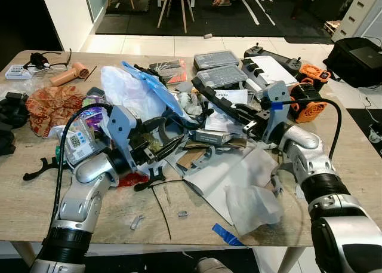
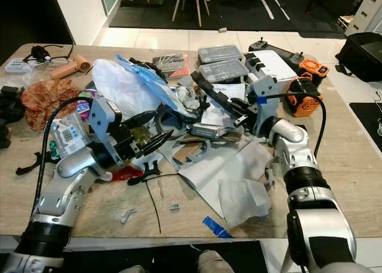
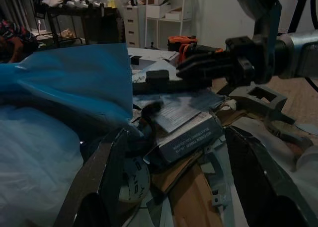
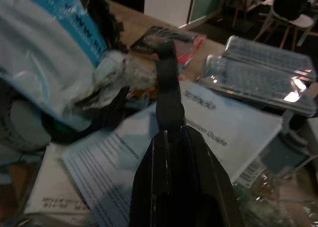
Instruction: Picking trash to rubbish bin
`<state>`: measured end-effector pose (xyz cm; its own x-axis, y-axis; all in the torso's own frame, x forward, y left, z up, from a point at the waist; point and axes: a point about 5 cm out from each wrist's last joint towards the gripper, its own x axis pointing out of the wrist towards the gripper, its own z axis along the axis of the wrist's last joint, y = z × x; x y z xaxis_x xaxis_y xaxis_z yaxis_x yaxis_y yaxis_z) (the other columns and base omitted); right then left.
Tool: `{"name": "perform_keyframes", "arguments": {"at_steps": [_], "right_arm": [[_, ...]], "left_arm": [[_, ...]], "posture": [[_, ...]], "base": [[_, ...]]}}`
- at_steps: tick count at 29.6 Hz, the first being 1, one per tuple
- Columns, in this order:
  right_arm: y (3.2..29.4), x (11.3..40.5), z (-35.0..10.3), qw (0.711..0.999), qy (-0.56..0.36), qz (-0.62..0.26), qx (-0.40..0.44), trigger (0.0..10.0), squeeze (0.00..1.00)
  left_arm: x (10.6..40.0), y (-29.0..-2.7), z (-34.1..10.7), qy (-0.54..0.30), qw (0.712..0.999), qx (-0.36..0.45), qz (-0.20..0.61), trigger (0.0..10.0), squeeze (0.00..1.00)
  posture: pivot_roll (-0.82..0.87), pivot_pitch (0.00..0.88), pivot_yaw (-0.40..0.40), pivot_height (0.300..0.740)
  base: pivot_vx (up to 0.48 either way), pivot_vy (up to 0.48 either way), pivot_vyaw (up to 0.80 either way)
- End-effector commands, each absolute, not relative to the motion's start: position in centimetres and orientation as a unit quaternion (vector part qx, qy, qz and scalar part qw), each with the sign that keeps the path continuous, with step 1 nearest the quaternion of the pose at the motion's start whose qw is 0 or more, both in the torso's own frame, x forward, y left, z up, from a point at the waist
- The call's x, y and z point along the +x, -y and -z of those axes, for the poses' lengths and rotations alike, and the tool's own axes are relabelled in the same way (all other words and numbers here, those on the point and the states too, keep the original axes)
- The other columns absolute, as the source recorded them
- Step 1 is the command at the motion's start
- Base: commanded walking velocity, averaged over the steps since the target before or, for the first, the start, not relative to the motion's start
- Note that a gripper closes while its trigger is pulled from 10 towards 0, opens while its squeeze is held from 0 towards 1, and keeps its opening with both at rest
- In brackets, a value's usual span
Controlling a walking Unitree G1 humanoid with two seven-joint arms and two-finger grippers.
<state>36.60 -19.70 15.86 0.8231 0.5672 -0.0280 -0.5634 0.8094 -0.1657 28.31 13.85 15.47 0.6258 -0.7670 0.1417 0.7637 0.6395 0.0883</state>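
Trash is heaped across a wooden table [image 1: 334, 153]: a white plastic bag [image 1: 128, 91], a blue plastic sheet [image 1: 152, 85], a small grey box [image 1: 215, 137], torn cardboard [image 1: 191, 158], white paper sheets [image 1: 227, 171] and a crumpled white wad [image 1: 253, 204]. My left gripper [image 1: 173, 134] is open in the middle of the heap. Its fingers [image 3: 104, 177] straddle the box [image 3: 191, 137] and the cardboard without touching them. My right gripper [image 1: 248, 114] reaches in from the right and is shut on a long black plastic bar [image 1: 215, 97], held above a printed leaflet [image 4: 218, 122].
At the back stand two clear plastic cases [image 1: 216, 59], a hair dryer [image 1: 71, 74] and an orange device [image 1: 310, 100]. A patterned cloth [image 1: 51, 106] lies at the left. Blue tape [image 1: 227, 234] sits near the front edge. A black bag [image 1: 358, 58] is on the floor.
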Motion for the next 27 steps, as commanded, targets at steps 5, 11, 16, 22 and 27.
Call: {"name": "perform_keyframes", "arguments": {"at_steps": [5, 11, 16, 22, 27], "right_arm": [[20.0, 37.0, -19.0, 0.951, 0.084, -0.294, -0.042, 0.0, 0.0], [19.5, 36.9, -23.0, 0.932, 0.164, -0.322, 0.008, 0.0, 0.0], [18.4, 36.3, -24.6, 0.908, 0.193, -0.37, 0.045, 0.0, 0.0], [16.7, 34.2, -25.7, 0.849, 0.202, -0.474, 0.115, 0.0, 0.0], [15.9, 32.6, -25.5, 0.806, 0.189, -0.54, 0.151, 0.0, 0.0]], "left_arm": [[28.2, -13.3, -15.5, 0.085, 0.898, 0.01, 0.432, 10.0, 0.0], [28.6, -13.3, -16.5, 0.112, 0.9, -0.021, 0.42, 10.0, 0.0], [28.8, -14.0, -18.1, 0.149, 0.899, -0.071, 0.406, 10.0, 0.0], [28.7, -15.6, -20.4, 0.208, 0.885, -0.152, 0.388, 10.0, 0.0], [28.3, -16.4, -21.8, 0.246, 0.864, -0.205, 0.388, 10.0, 0.0]], "posture": [[-0.03, 0.0, -0.017, 0.74], [-0.04, 0.0, -0.024, 0.74], [-0.04, 0.0, -0.031, 0.74], [-0.04, 0.0, -0.036, 0.74], [-0.04, 0.0, -0.037, 0.74]], "base": [[0.0, 0.0, 0.0], [0.0, 0.0, 0.0], [0.0, 0.0, 0.0], [0.0, 0.0, 0.0], [0.0, 0.0, 0.0]]}}
